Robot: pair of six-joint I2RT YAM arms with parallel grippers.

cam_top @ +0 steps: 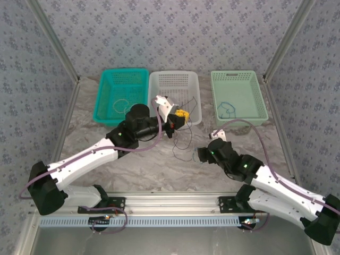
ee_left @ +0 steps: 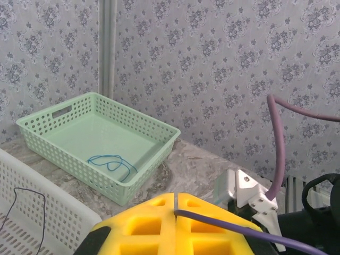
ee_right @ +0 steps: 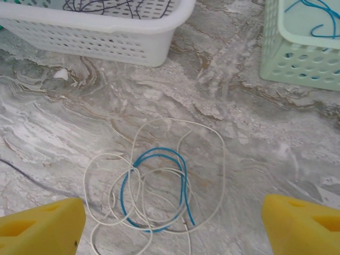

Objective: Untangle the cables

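Observation:
A tangle of whitish and blue cables lies on the marble table. My right gripper hovers over it, open wide, a yellow fingertip on either side and nothing held. My left gripper is shut on a thin dark purple cable that trails off to the right. From above, the left gripper sits at the white basket's front edge, and the dark cable hangs from it to the table beside the right gripper. More dark cables lie in the white basket.
Three baskets stand at the back: a teal basket with a pale cable loop, the white basket, and a pale green basket with a blue cable. The white basket's wall is well beyond the tangle.

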